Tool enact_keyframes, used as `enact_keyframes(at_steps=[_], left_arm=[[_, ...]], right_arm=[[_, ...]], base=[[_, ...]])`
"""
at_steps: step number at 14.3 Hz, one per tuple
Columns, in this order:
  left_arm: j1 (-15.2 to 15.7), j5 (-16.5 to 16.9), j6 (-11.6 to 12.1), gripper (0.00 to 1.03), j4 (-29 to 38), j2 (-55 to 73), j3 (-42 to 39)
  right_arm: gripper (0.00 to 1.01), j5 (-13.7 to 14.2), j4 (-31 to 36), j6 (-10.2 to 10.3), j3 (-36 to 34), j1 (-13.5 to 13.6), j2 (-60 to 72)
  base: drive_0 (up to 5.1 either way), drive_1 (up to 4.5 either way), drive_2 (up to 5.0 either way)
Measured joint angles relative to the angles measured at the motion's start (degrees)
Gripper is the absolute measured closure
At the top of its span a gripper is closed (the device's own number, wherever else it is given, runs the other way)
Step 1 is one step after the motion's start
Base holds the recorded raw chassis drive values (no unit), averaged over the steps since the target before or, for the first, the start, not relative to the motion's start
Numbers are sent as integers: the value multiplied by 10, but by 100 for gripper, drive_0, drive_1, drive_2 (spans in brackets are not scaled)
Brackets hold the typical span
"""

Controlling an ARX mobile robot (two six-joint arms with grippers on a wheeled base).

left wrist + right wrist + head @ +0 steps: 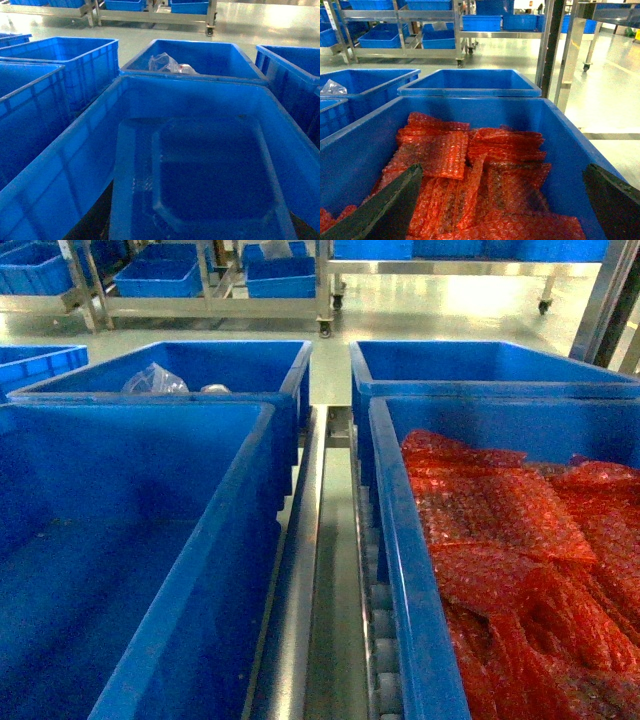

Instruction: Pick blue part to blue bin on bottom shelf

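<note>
- Bins fill the scene: a near-left blue bin stands bare inside, a near-right bin holds red bubble-wrap packets, and a steel roller rail runs between them.
- A blue part shows large in the left wrist view, held in the left pincer.
- Right pincer hangs just above the near end of the packets, its dark fingers spread wide at left and right of the wrist view, released and holding nothing.
- Left pincer does not show in the head view; in its own wrist view it is partly open, gripping the blue part. Its camera looks down into the bare bin.
- A far-left bin holds a clear plastic bag, well apart from both arms.
- Judgement: the left arm already has the blue part in its grip; the packets lie straight ahead and below the right arm, long sides running left to right.
</note>
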Motion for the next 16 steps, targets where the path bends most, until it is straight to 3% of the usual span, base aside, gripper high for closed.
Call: enact_keyframes(at_steps=[7,16], left_arm=[[0,0,0,60,0,0,0],[0,0,0,60,0,0,0]], right_arm=[[3,0,0,0,0,0,0],[3,0,0,0,0,0,0]], base=[[-3,400,-406],[0,0,0]])
